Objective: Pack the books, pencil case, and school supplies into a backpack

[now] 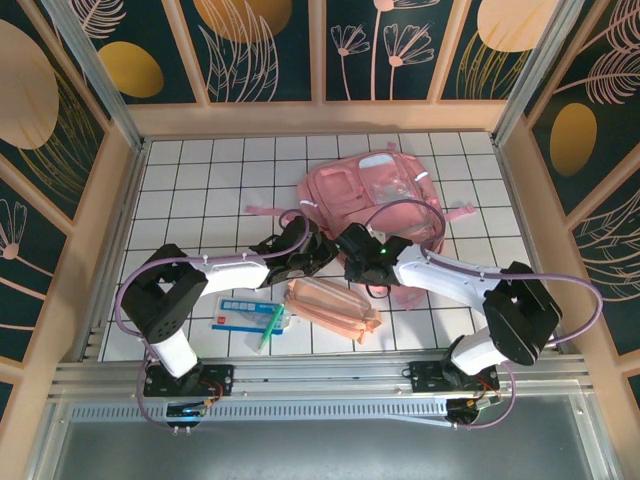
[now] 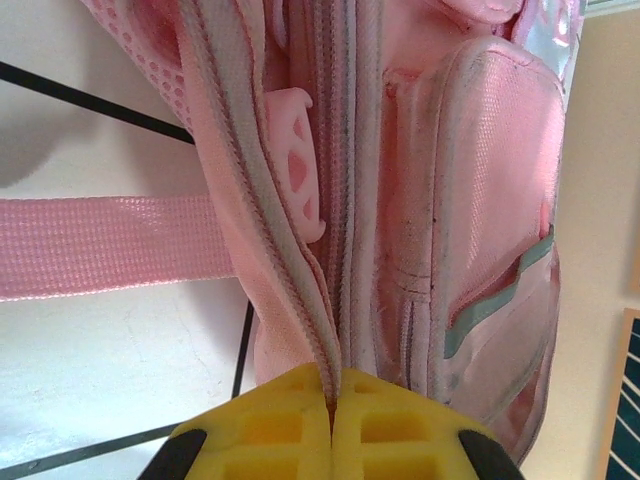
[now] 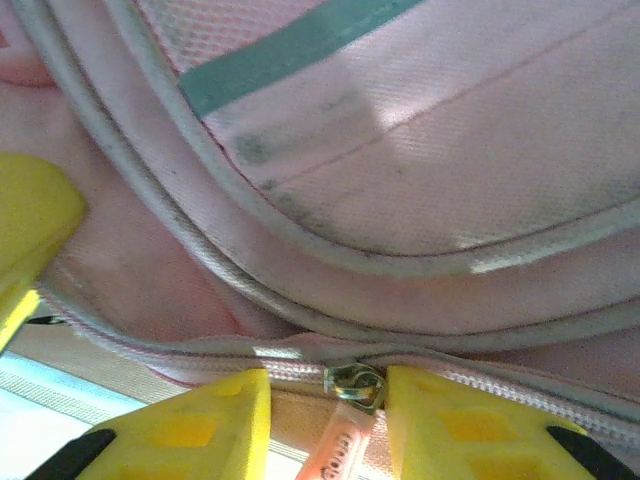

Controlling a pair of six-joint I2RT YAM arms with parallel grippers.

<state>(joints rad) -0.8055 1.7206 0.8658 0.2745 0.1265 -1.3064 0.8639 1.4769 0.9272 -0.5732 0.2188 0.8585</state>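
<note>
Fabric beside the zip line of the large glossy pink backpack [image 2: 480, 200] sat pinched between the yellow fingers [image 2: 260, 435] of the left gripper [image 2: 334, 395]. That gripper was fully closed on the edge, seemingly to hold the bag taut and anchored so the zip could run. The backpack lay flat toward the far middle of the white tiled table [image 1: 180, 200], with both arms reaching to its near edge. The right gripper [image 3: 328, 405] stood narrowly parted, its fingers either side of the small pink zipper pull [image 3: 345, 440] and metal slider [image 3: 355, 383] without clamping them, which read as lining up to take the pull. The zip looked closed at that spot, so nothing could go in yet. On the near side, the long soft peach-pink fabric pouch [image 1: 333, 308] waited just near of the grippers. Left of it lay the flat white-and-blue rectangular packet [image 1: 238, 310], with the slim green pen [image 1: 271, 328] at its right end. Packing itself appeared not yet begun.
</note>
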